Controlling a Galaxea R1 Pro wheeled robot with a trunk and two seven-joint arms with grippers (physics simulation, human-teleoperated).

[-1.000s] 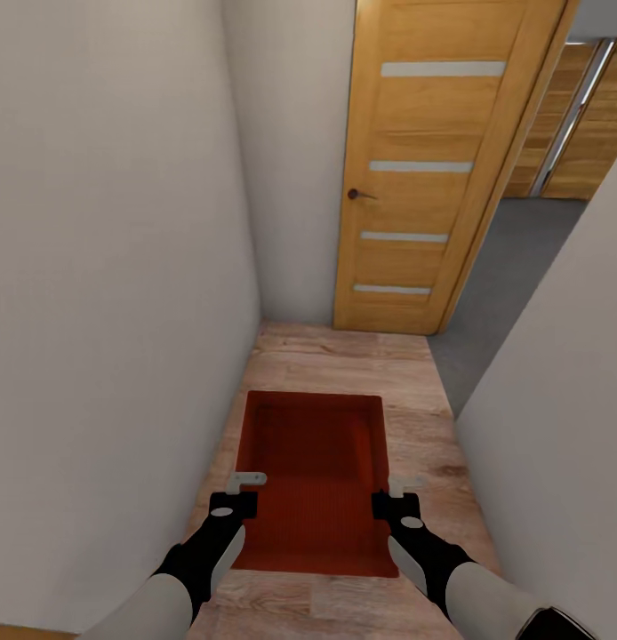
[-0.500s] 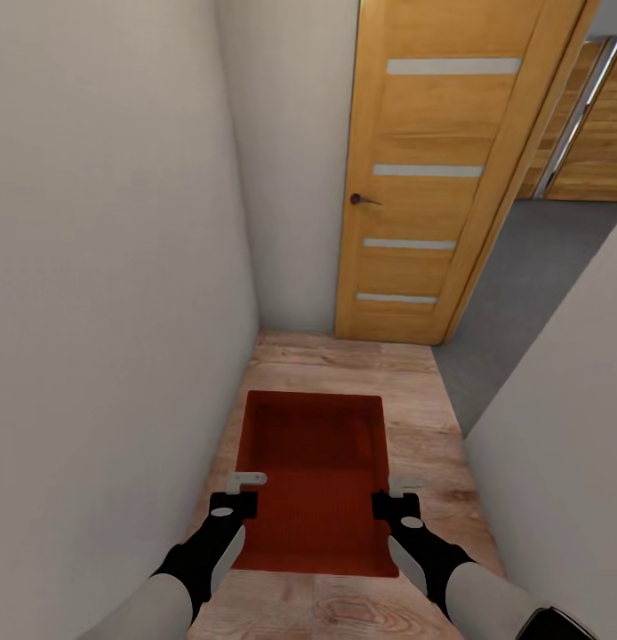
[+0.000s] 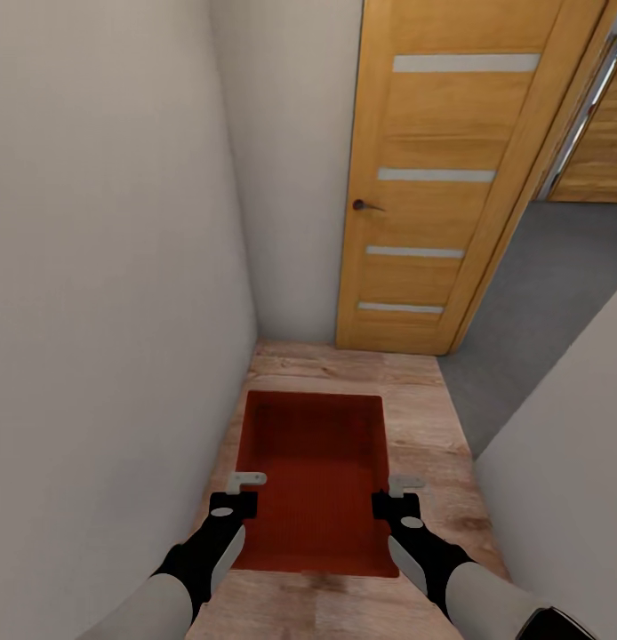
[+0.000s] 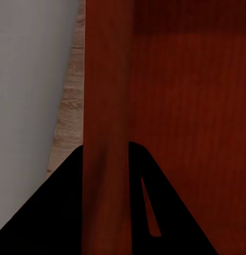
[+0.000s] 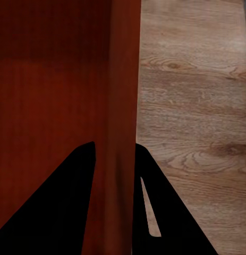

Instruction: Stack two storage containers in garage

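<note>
Two hands held one orange-red storage container [image 3: 316, 480] between them, above light wood-plank floor [image 3: 424, 444]: left hand [image 3: 240, 492] clamped on its left wall, right hand [image 3: 396, 494] clamped on its right wall. Left wrist view showed dark fingers [image 4: 59, 212] straddling the container wall [image 4: 107, 106]; right wrist view the same, fingers [image 5: 165, 212] either side of the wall [image 5: 123, 95]. Pale walls [image 3: 104, 267] stood close on both sides. Farther ahead, a wooden door [image 3: 442, 178] with a dark handle [image 3: 365, 205]; grey floor [image 3: 540, 311] beyond at right.
</note>
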